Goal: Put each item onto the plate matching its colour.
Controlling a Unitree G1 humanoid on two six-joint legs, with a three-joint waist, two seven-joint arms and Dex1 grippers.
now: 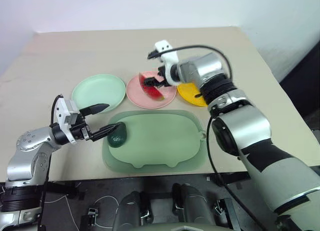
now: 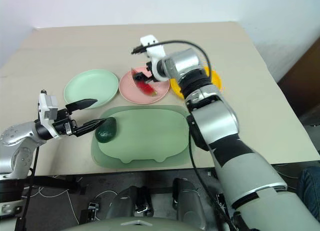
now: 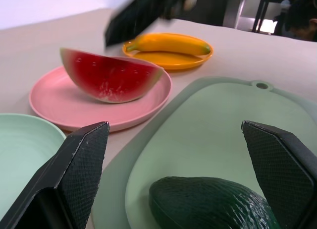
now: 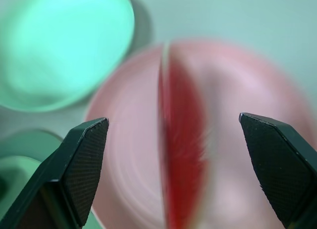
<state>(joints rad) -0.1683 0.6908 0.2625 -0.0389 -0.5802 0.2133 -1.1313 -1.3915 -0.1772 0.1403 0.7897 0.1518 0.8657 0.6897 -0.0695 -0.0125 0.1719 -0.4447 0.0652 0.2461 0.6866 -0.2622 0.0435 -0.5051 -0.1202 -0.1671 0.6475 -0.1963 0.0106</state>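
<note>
A: So, the fingers first. How do they stand?

B: The left gripper point(image 1: 102, 120) has its fingers spread wide and grasps nothing. The avocado point(image 1: 118, 135) lies just past their tips, at about 4 o'clock from them, on the left end of the pale green tray point(image 1: 165, 141).

A: And the right gripper?

B: The right gripper point(image 1: 156, 81) is released too, its fingers point(image 4: 81, 159) wide apart and hovering over the watermelon wedge point(image 1: 152, 87). Whether a tip touches the wedge I cannot tell.

A: Where does the wedge lie?

B: On the pink plate point(image 1: 136, 94), resting on its rind with the red flesh facing the near side.

A: The other plates?

B: The mint green plate point(image 1: 98, 91) sits at 9 o'clock from the pink one, just beside it, with nothing on it. The orange-yellow plate point(image 3: 168, 60) sits at 3 o'clock from the pink one, and the banana point(image 3: 168, 43) lies across it.

A: And the tray?

B: At 6 o'clock from the pink plate, near the front edge of the bench point(image 1: 75, 51).
</note>
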